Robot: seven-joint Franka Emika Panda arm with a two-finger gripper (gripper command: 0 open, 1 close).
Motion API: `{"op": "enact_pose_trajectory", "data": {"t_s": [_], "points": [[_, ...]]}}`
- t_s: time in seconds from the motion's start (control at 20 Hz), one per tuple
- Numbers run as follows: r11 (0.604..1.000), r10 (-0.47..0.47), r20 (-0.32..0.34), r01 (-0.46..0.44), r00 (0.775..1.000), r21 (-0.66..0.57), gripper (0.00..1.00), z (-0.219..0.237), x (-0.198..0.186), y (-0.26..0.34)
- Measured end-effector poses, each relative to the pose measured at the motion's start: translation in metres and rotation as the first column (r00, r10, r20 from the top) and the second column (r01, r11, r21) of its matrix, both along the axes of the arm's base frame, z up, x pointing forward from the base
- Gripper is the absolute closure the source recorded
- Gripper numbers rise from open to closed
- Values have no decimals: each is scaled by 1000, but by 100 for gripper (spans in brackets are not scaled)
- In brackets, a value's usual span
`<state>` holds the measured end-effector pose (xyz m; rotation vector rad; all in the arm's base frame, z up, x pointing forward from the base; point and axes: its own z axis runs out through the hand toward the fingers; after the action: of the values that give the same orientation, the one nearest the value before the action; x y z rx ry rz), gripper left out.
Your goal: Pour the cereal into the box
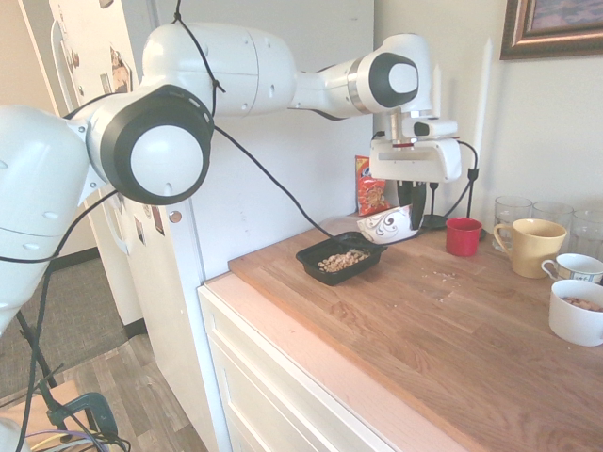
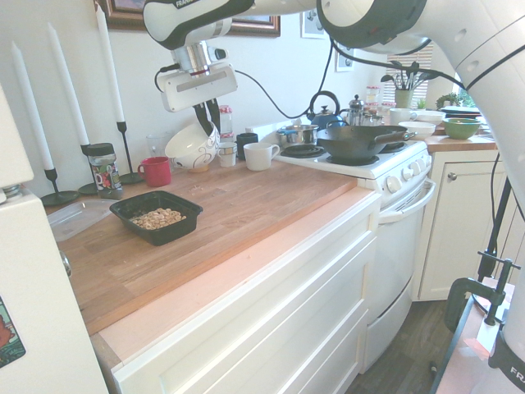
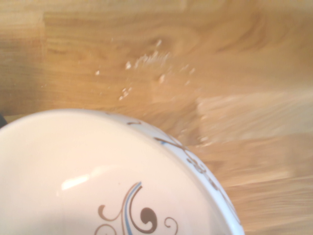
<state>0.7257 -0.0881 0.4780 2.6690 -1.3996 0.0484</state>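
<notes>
Pinching the rim of the white bowl (image 1: pixel 388 224), the gripper (image 1: pixel 412 209) has its jaws pressed tight on it above the wooden counter (image 1: pixel 452 320). The cereal (image 1: pixel 342 260) already lies in the black tray (image 1: pixel 311 254), near the bowl. A thin hold on a curved rim could slip and drop the bowl onto the counter. The wrist view shows pale crumbs (image 3: pixel 146 63) scattered below; the second exterior view alone shows the stove (image 2: pixel 361 160).

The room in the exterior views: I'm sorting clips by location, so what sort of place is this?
A home kitchen. A white stove carries a black pan and a kettle, and mugs stand on a wooden countertop above white drawers.
</notes>
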Motion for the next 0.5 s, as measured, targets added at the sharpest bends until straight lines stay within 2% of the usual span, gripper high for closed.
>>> {"op": "enact_pose_trajectory", "data": {"t_s": [0.2, 0.35, 0.5], "points": [[977, -67, -9, 67, 998, 204, 100, -29, 1, -51], [929, -116, 6, 106, 993, 354, 100, -40, 0, -85], [898, -149, 8, 132, 989, 420, 100, -51, -4, -116]]}}
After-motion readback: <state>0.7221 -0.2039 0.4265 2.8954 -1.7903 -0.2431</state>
